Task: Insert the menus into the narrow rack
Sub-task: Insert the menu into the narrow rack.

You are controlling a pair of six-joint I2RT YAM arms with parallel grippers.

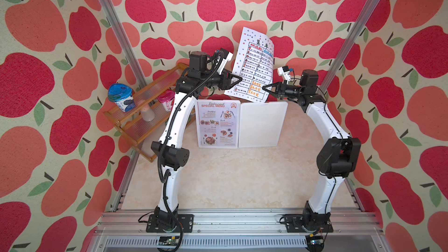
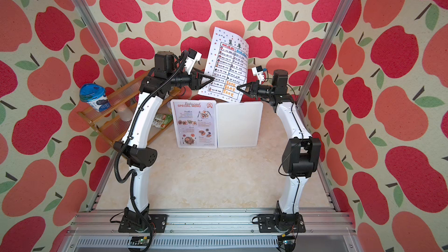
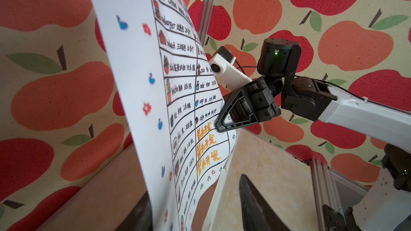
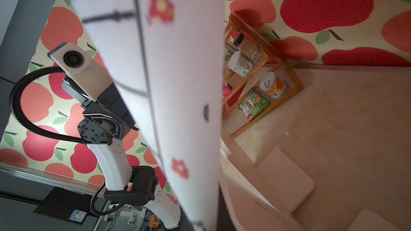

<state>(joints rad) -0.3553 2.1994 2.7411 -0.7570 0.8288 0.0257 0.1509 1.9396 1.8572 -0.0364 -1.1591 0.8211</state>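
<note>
Right tool (image 1: 264,88) pinches the limp, curling white paper table menu (image 1: 254,69) by its edge; left tool (image 1: 240,79) stands unclenched, with the sheet between its parted jaws.

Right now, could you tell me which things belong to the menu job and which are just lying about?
Job: table menu sheet, pinched by the right gripper, with the left gripper open around it; Restaurant Special Menu; white rack.
Lying about: wooden shelf, blue-lidded cup, pink-lidded cup, can, green packet.
</note>
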